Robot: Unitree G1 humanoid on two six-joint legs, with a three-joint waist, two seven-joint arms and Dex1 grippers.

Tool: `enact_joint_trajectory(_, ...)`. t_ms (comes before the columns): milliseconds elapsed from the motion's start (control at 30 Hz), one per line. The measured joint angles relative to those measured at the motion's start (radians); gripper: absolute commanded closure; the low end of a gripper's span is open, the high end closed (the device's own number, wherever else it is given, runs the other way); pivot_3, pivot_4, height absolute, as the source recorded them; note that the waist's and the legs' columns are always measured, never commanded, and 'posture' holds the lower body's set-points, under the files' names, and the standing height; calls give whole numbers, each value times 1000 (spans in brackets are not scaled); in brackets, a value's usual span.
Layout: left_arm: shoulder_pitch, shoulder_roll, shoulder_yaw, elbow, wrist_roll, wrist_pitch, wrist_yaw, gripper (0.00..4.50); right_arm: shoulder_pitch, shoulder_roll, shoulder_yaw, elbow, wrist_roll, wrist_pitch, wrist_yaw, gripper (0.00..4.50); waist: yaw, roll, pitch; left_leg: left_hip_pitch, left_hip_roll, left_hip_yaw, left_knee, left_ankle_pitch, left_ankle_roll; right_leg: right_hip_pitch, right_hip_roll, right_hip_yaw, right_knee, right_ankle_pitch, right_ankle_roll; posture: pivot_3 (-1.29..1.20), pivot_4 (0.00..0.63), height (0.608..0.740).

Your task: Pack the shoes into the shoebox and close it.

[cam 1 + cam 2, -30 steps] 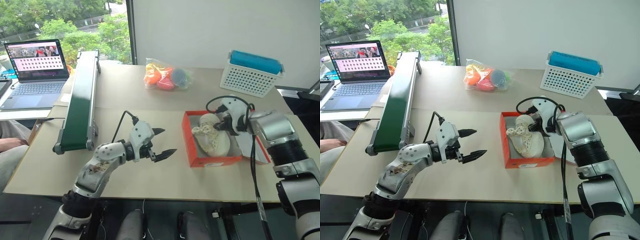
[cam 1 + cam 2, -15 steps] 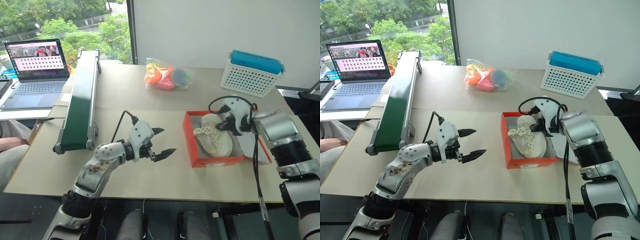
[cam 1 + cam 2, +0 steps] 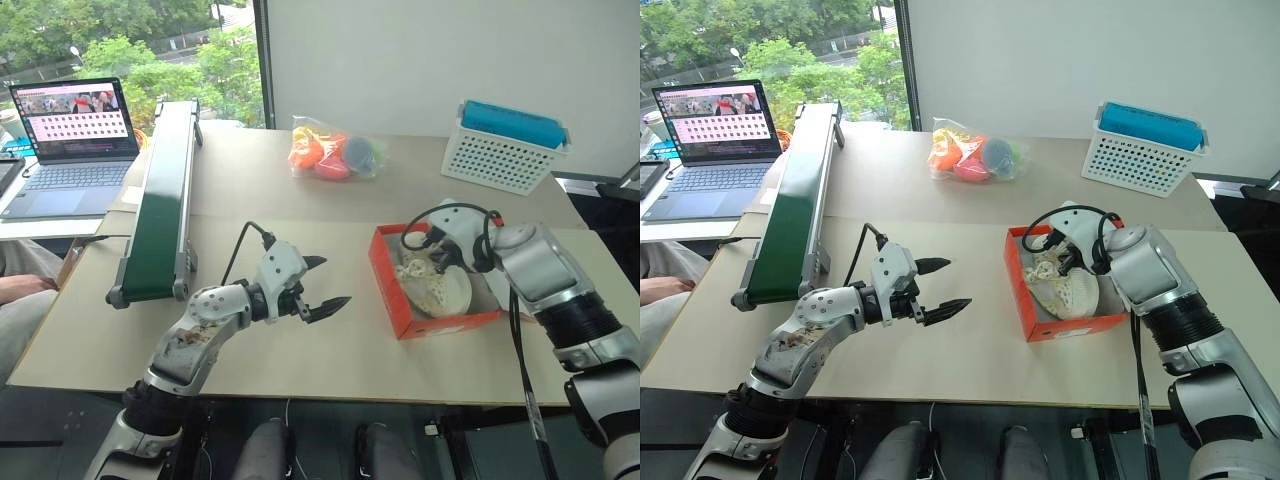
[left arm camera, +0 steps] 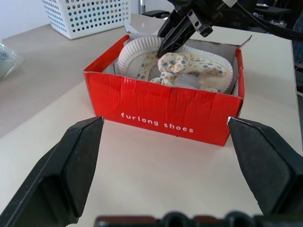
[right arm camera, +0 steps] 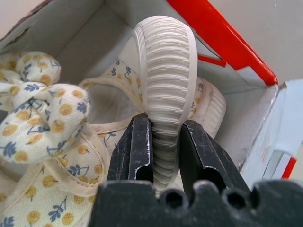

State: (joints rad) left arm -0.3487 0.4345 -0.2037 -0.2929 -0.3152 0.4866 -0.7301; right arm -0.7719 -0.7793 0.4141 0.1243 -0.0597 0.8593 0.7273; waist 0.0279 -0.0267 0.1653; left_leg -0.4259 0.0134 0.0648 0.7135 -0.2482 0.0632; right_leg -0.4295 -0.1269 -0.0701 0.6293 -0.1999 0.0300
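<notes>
Red shoebox (image 3: pixel 437 322) now skewed — shoe (image 5: pixel 165 85) still gripped

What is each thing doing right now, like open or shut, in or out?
shoebox: lid open.
shoes: both inside the shoebox, one standing on its edge.
right gripper: shut on the standing shoe's sole.
left gripper: open, holding nothing.
laptop: open, screen lit.

A: We're seeing glossy red cardboard on the shoebox (image 4: pixel 165 111), white paper lining inside.
B: And the shoes (image 5: pixel 57 142) are soft printed cloth, with a ribbed, matt rubbery sole (image 5: pixel 165 85) at twelve o'clock.
</notes>
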Motion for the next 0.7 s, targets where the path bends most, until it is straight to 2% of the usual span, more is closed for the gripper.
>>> enact_joint_trajectory(167,0,0,6,0,0,14,6,30,37,84,10,-70,-47,35,-30,3914,-6,0,0,1,1,0,0,0,0,1,1,0,0,0,0,0,150,699)
enact_joint_trajectory(233,0,0,7,0,0,16,8,30,50,148,-10,-67,-52,70,-53,3914,-10,-2,-1,3,1,0,0,0,0,3,1,0,0,0,0,0,150,699)
enact_joint_trajectory(400,-6,-2,8,0,0,16,8,30,30,332,-178,33,5,224,-96,3914,-18,-4,-3,4,2,-2,-1,0,-1,4,2,0,0,0,-1,0,150,699)
enact_joint_trajectory(567,-18,-7,8,0,0,17,10,30,-6,386,-308,152,45,239,-135,3914,-31,-4,-3,5,2,-2,-2,-1,-2,3,3,0,1,0,-2,0,150,699)
enact_joint_trajectory(700,-30,-7,8,0,0,17,10,30,-5,381,-348,180,63,233,-153,3914,-37,-3,-3,5,2,-2,-2,-1,-2,4,3,0,1,0,-2,0,150,699)
